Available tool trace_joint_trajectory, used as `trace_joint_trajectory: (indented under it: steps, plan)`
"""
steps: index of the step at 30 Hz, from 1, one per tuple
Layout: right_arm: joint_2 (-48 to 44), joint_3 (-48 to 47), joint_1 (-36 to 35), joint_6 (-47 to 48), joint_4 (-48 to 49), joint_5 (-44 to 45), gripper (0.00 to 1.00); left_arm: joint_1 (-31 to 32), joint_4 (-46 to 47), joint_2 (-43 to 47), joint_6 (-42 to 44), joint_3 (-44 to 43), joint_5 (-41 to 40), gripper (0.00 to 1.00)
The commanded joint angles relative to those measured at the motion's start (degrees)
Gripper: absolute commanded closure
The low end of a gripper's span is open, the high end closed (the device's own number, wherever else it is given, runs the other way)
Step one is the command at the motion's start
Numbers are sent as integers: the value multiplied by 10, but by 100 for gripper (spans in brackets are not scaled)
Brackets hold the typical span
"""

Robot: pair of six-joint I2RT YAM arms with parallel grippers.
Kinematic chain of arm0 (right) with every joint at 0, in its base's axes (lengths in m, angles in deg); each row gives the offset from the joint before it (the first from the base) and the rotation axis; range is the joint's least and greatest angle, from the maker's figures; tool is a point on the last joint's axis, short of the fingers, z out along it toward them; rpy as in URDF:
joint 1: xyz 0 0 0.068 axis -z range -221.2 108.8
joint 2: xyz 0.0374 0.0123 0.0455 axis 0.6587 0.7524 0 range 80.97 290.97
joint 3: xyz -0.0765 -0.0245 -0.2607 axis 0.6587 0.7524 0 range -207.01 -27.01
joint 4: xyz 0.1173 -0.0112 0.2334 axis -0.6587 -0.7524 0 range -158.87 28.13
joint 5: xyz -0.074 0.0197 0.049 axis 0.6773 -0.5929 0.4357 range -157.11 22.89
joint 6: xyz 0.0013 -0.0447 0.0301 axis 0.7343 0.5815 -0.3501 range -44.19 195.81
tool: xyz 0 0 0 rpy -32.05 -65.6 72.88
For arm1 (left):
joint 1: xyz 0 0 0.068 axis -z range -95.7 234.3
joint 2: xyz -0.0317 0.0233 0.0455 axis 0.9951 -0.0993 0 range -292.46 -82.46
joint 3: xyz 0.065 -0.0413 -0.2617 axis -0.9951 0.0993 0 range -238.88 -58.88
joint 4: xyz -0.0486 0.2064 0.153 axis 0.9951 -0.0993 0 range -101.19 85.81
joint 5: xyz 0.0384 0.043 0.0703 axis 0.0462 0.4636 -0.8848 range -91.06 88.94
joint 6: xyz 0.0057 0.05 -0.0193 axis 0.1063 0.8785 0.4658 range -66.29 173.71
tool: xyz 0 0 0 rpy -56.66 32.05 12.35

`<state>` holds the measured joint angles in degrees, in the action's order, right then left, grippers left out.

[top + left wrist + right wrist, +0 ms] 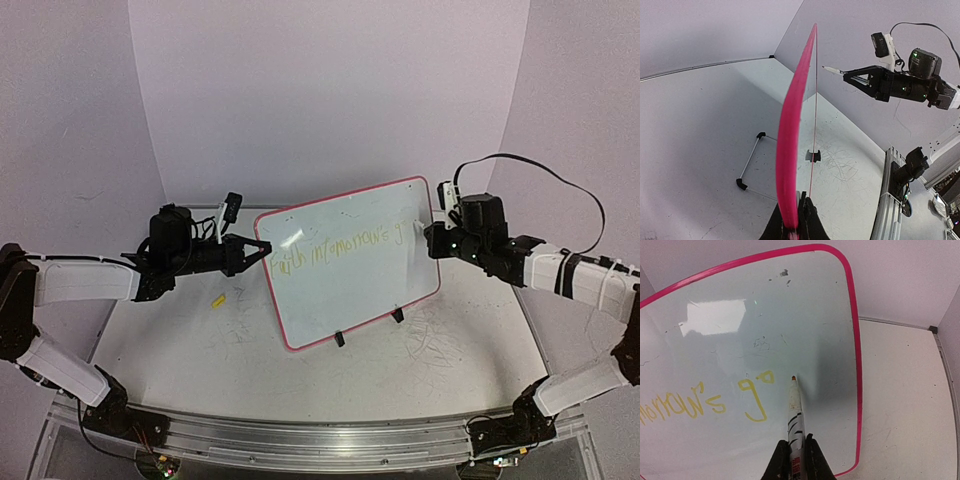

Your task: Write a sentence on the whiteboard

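White table (180,350), grey scribbles, lower frame. Mid-frame, whiteboard (345,290) stood tilted on it; L gripper (262,252) clamped its frame-left rim, R gripper (432,238) closed on marker (794,405), tip by the sentence (340,252) end. Lilac walls (330,90) behind. Tip contact unclear; words faint, partly unreadable.

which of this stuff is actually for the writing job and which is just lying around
In use: whiteboard, sentence, marker in right hand, left hand gripping the board's edge.
Lying about: small yellow scrap, grey scribbles, both on the table.
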<state>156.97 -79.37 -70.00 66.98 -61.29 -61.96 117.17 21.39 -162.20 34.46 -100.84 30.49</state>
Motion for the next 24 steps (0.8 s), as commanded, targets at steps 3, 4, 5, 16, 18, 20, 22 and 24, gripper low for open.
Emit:
trace_joint_trajectory:
  steps: [3,4,5,16,18,20,22,24]
  plan:
    - [14,-16,-1,3,20,-17,100,3,-37,-2,57,-6,-19,100]
    - [15,-16,-2,2,23,-19,100,3,-37,-2,57,-6,-19,100]
    - [15,-15,-2,1,25,-20,100,3,-37,-2,57,-7,-19,100]
    - [32,-29,-2,-2,39,-19,100,3,-37,-8,59,-11,-17,100]
    - [35,-30,-2,-2,41,-20,100,3,-37,-8,59,-10,-16,100]
    - [37,-32,-2,-2,42,-19,100,3,-37,-8,59,-9,-17,100]
    - [37,-33,-2,-2,43,-15,100,3,-37,-8,59,-8,-17,100]
    - [34,-32,-1,-2,43,-10,100,3,-37,-8,60,-8,-17,100]
